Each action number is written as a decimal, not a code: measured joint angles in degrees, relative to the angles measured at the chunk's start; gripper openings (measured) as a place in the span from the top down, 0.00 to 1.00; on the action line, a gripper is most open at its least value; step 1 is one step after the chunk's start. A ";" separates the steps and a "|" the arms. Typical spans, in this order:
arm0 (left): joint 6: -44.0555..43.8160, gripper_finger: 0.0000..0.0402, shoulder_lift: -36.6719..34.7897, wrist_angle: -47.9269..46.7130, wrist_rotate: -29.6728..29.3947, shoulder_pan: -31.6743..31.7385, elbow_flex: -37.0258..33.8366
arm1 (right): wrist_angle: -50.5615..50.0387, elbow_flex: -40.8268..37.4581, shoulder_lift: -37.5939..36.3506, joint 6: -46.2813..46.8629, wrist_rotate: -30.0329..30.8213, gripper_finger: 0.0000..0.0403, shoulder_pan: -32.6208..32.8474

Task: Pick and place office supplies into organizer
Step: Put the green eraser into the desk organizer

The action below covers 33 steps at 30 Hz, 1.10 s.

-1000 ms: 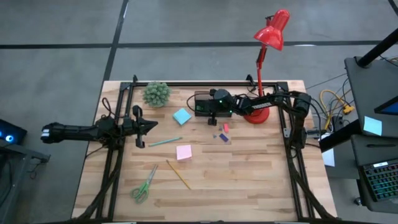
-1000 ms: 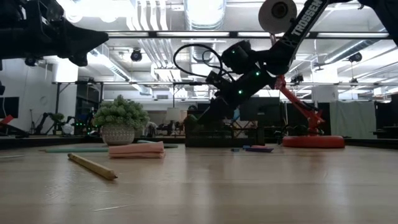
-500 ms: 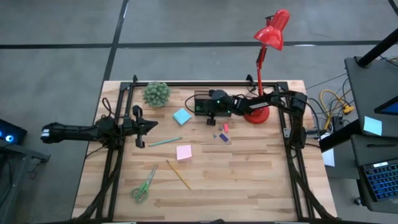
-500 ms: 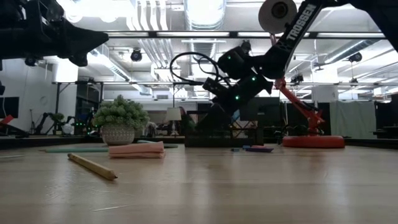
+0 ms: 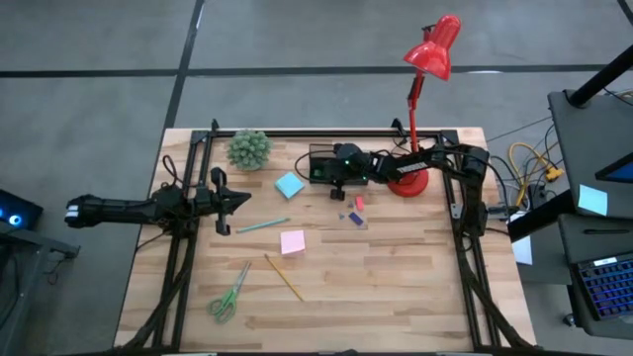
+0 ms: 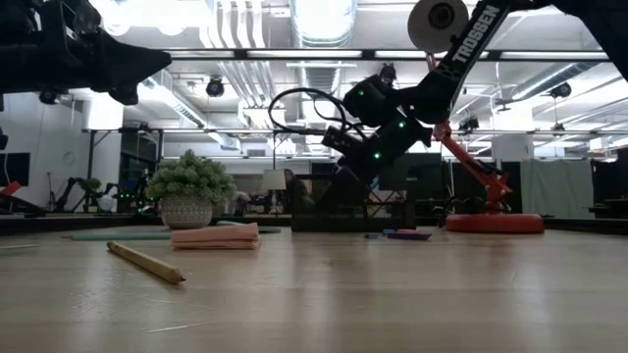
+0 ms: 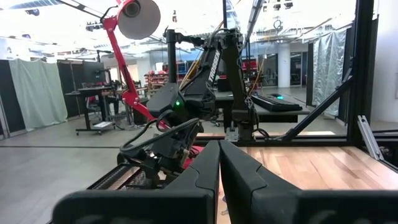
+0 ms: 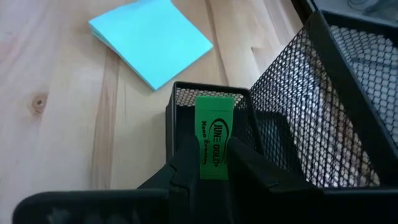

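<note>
We see the right gripper [image 8: 214, 163] above the black mesh organizer [image 5: 326, 164], which stands near the far edge of the table [image 5: 396, 287], between the potted plant [image 5: 249, 148] and the round base of the red lamp [image 5: 409, 182]. Its fingers are closed on a small green eraser [image 8: 214, 134] with printed letters, and the eraser hangs over a small compartment at the organizer's end nearest the blue notes (we cannot tell whether it touches the mesh).

The light-blue sticky notes [image 5: 289, 185] lie just beside the organizer, toward the left edge of the table. A few small pink and blue pieces [image 5: 355, 211] lie near the organizer, toward the near edge. Around the middle of the table lie the teal pen [image 5: 262, 225], the pink sticky notes [image 5: 293, 241] and the yellow pencil [image 5: 284, 277]. The green-handled scissors [image 5: 229, 295] lie near the near left corner.

The left gripper [image 5: 235, 200] hangs over the left edge of the table, well apart from all the supplies, with its two fingers [image 7: 245, 171] pressed together and holding nothing.
</note>
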 joint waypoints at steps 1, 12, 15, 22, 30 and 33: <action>0.00 1.00 0.00 0.00 0.00 0.00 0.00 | -0.02 0.00 0.00 0.00 0.00 0.84 0.02; 0.00 1.00 0.00 0.00 -0.01 0.00 0.00 | 0.04 0.00 -0.05 0.00 0.00 0.84 0.02; 0.00 1.00 0.00 0.00 0.00 0.00 0.00 | 0.04 0.00 -0.07 0.02 0.00 0.84 0.02; 0.00 1.00 0.00 0.01 -0.02 0.01 0.00 | 0.06 0.00 -0.09 0.02 0.00 0.84 0.02; 0.00 1.00 0.00 0.02 0.00 0.00 0.00 | 0.04 0.06 -0.09 0.02 0.00 0.84 0.02; 0.00 1.00 0.00 0.01 0.00 0.00 0.00 | 0.04 0.63 -0.09 0.04 0.00 0.83 0.02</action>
